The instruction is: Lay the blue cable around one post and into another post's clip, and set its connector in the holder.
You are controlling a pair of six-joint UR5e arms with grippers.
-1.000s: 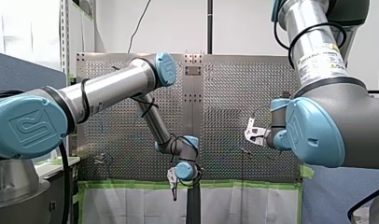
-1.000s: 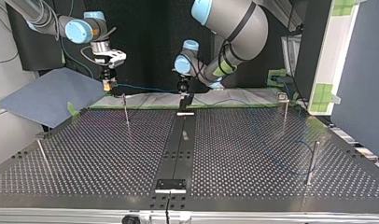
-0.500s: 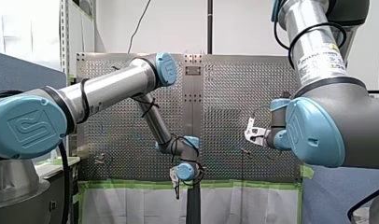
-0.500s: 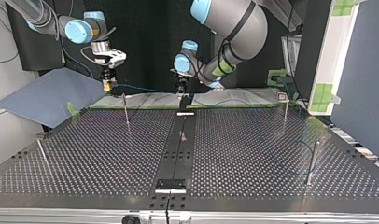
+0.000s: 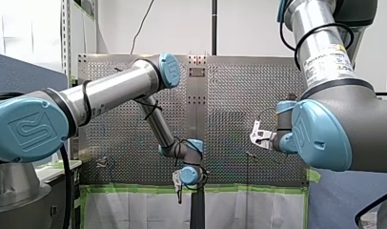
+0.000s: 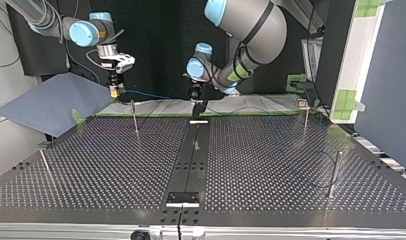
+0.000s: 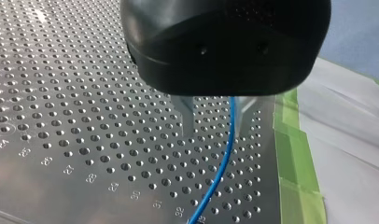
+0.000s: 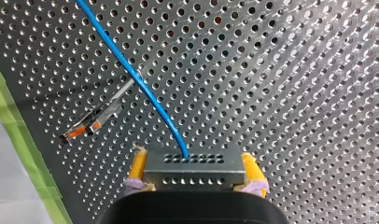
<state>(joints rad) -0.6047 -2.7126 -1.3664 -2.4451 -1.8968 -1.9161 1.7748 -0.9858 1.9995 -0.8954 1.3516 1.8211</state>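
Quick status from the rig: not far in, I'd say. My right end effector (image 8: 193, 173) has its yellow pads pressed onto both sides of the connector (image 8: 193, 164), the grey perforated block. It's held up over the worktop (image 8: 295, 93), not parked in anything.

The blue cable (image 8: 131, 74) comes out of the block's face and runs off ahead, past a clip post (image 8: 101, 115) with orange bits on it. In the right wrist view it crosses that post's foot, but I can't tell if it touches, and it doesn't look seated in the clip.

My left end effector (image 7: 215, 122) has its metal fingers (image 7: 187, 116) spread. The cable drops between them without being squeezed, nearer one finger than the other, close to the green tape (image 7: 290, 154).

In the top view the cable hangs in the air between my two end effectors, along the far edge of the worktop. There's also a faint blue loop lying near the tall post (image 6: 334, 172) at that view's right, but I can't tell if it goes around it.

So as I read it, pretty much everything's left: the wrap, the clip, and seating the connector. My guess for the holder is the black plate (image 6: 182, 198) on the centre strip, but no promises.
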